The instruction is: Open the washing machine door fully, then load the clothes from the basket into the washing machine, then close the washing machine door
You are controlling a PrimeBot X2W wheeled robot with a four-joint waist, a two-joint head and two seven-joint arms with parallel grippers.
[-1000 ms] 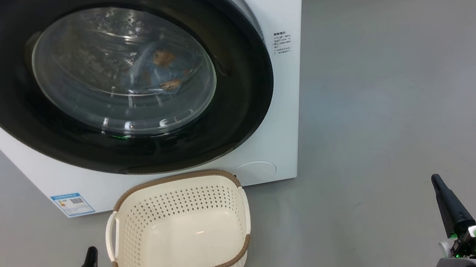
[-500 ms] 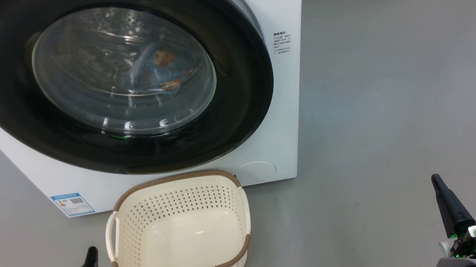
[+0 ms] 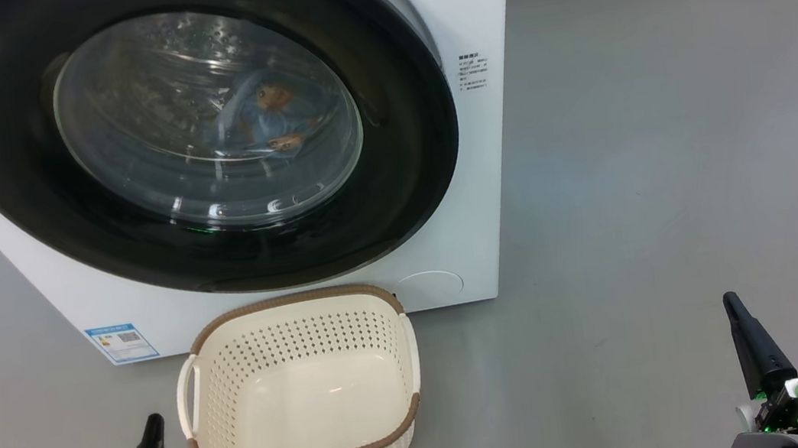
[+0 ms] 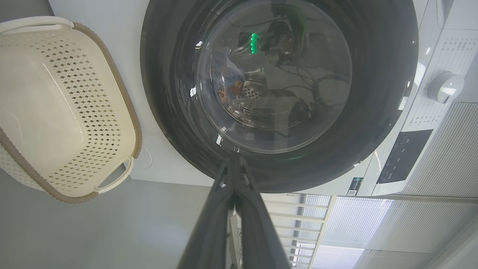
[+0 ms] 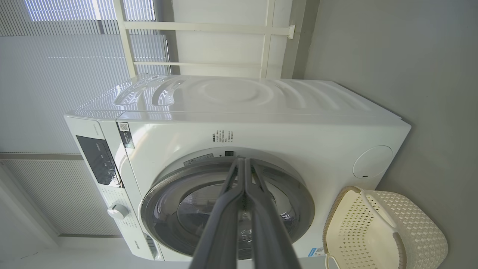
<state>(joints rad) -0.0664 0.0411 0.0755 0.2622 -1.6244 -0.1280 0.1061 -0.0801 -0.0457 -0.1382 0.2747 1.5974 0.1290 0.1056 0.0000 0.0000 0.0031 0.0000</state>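
The washing machine [image 3: 486, 182] stands ahead with its black-rimmed door [image 3: 408, 176] shut against the front. Through the glass window, light-blue clothes [image 3: 273, 117] with orange faces lie inside the drum; the left wrist view catches the clothes [image 4: 227, 84] too. The cream basket [image 3: 301, 391] sits on the floor before the machine, with nothing in it. My left gripper [image 3: 150, 426] hangs at the lower left beside the basket, fingers pressed together, holding nothing. My right gripper [image 3: 732, 303] rests low on the right, far from the machine, shut and holding nothing.
Grey floor [image 3: 666, 142] spreads wide to the right of the machine. A blue energy label [image 3: 122, 343] sits at the machine's lower left corner, a round filter cover [image 3: 430, 287] at its lower right. The right wrist view takes in the control panel [image 5: 99, 160] and dial [image 5: 117, 212].
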